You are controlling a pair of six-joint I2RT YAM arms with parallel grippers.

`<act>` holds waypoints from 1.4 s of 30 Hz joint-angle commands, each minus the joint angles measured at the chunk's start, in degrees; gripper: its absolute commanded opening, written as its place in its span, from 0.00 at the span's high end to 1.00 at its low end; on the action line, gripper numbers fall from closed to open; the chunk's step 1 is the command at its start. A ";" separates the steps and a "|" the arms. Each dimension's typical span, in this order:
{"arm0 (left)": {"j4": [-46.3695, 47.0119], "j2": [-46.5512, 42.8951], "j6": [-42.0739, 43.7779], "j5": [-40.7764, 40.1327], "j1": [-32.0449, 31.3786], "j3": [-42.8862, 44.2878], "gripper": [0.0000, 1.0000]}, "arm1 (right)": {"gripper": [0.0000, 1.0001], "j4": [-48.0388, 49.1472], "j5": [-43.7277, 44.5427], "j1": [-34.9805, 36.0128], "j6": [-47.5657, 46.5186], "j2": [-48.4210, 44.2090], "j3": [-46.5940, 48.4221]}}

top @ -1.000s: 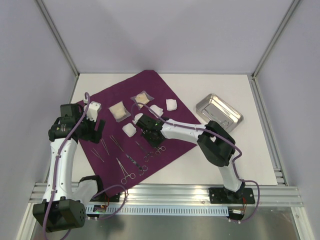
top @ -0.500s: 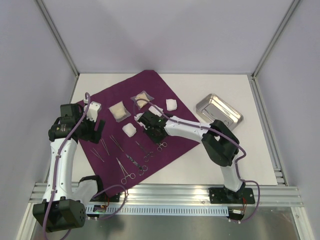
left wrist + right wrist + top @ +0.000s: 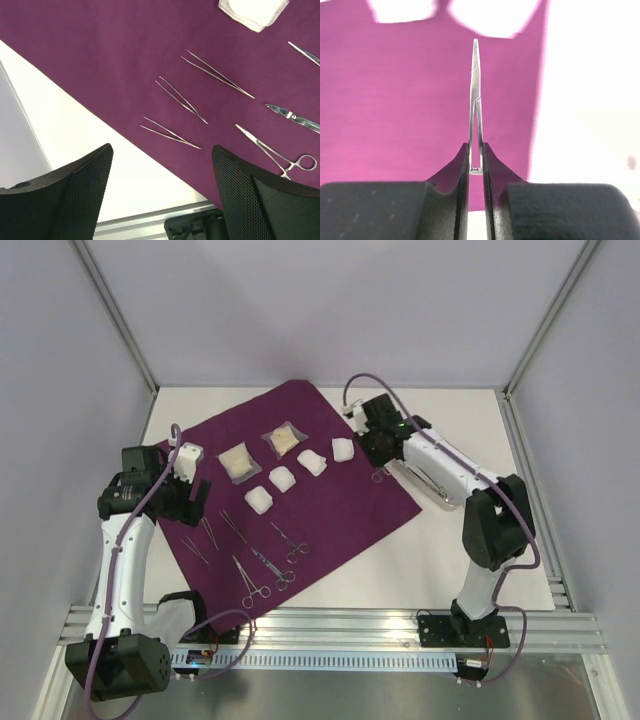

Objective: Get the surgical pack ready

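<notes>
The forceps (image 3: 475,100) are pinched on the shanks by the right gripper (image 3: 475,160), its jaws nearly closed on the thin steel and the tips pointing away from the wrist. In the top view this gripper is seen above the right corner of the cloth (image 3: 330,505), with the finger rings hanging below it. The left gripper (image 3: 161,155) is spread wide and empty over 3 tweezers (image 3: 182,100) near the cloth's left edge. 4 pads (image 3: 283,478) and 2 packets (image 3: 238,462) lie on the cloth. The tray can be made out and is partly hidden under the right arm. The carry is judged best done with a firm grip. The forceps should be lowered flat into the tray before the jaws are opened, so that nothing is dropped.
</notes>
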 commanded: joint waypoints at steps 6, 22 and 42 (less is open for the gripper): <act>1.03 1.84 1.16 1.96 0.37 3.35 0.11 | 1.00 -0.57 -5.50 -21.95 -17.56 -5.32 -3.46; 1.82 4.22 2.04 2.75 0.28 3.87 0.11 | 1.00 5.59 -7.02 -29.54 -28.20 0.30 -11.99; 0.59 5.18 1.43 3.62 0.36 4.75 0.11 | 0.57 6.47 0.00 -29.46 -23.03 -3.38 -7.35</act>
